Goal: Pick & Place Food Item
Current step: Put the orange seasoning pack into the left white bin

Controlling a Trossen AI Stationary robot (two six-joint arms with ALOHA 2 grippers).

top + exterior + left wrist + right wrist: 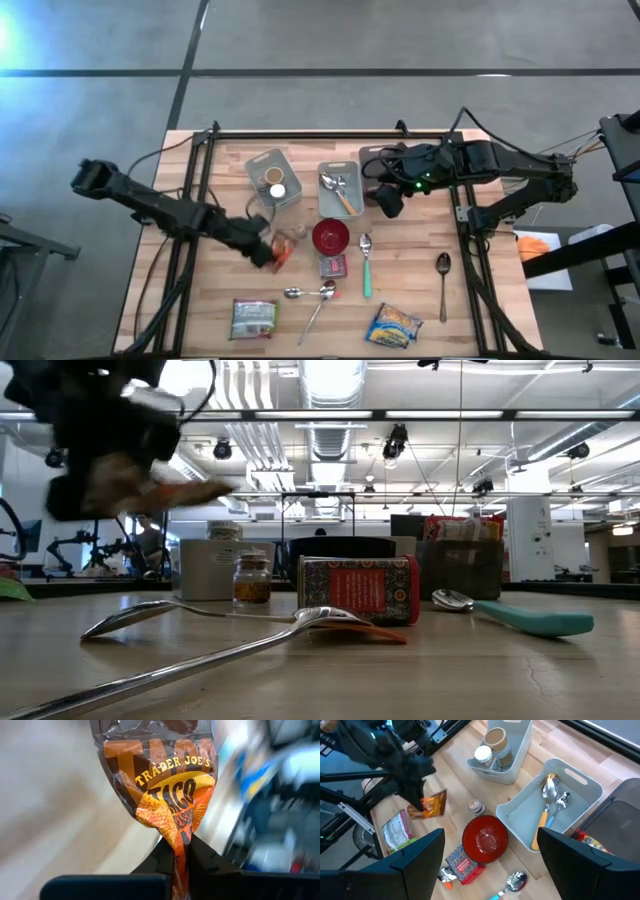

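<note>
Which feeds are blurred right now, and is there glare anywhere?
Left wrist view: background smeared, but the orange taco-seasoning packet in the left gripper reads sharp. Low view: that gripper is a dark blur at upper left, near spoon handle soft, ceiling lights blown out. High view: glare at the left edge. Right wrist view: sharp except for the blurred left gripper and its packet.

I work in a robotics lab or industrial hall. My wooden desk point(420, 300) stands on a bare grey concrete floor point(400, 40) marked with dark lines. Above the desk hang exposed ducts point(330, 410), strip lights point(560, 415) and cabling; beyond it stand monitors point(410, 525) and another rig point(90, 550).
</note>
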